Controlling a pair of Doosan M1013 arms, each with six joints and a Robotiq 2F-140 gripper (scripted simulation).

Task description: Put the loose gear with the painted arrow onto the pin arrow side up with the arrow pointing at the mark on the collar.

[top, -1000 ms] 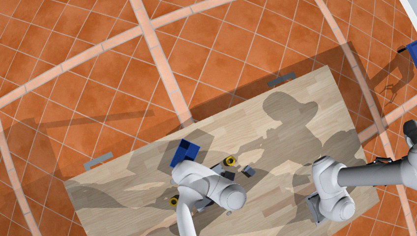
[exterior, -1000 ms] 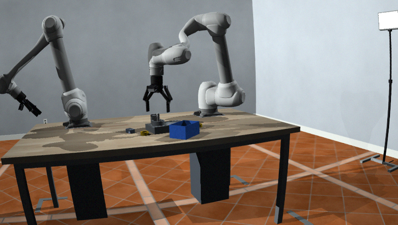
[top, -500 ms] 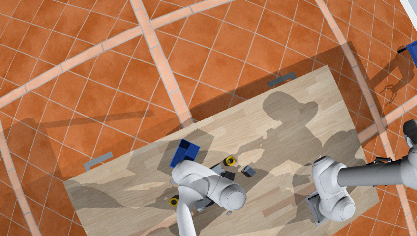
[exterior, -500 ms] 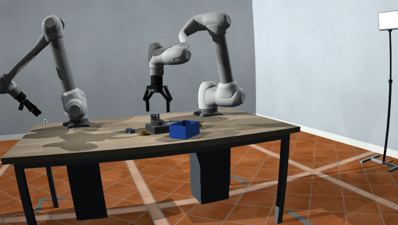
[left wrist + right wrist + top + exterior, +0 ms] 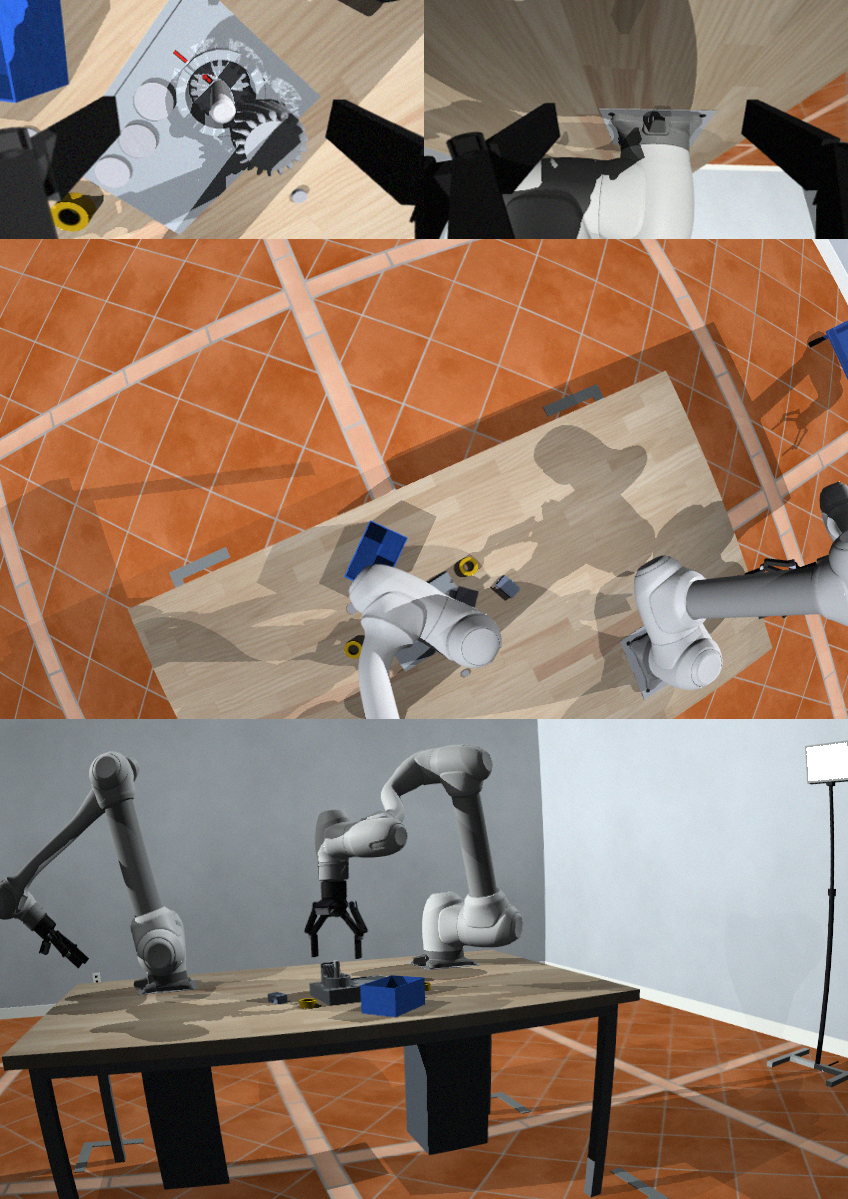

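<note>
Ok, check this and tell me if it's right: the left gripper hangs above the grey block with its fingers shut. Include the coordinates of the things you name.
The fingers are not shut: the exterior view shows the left gripper (image 5: 336,956) (image 5: 224,117) spread open. It does hang above the grey block (image 5: 416,653) (image 5: 336,994) (image 5: 169,70).

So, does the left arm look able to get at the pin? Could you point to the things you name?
Probably yes: the left gripper (image 5: 336,955) (image 5: 224,117) hangs open above the pin (image 5: 337,968) (image 5: 222,109), nothing between, though the neighbouring gear (image 5: 326,974) (image 5: 276,141) might crowd it.
</note>
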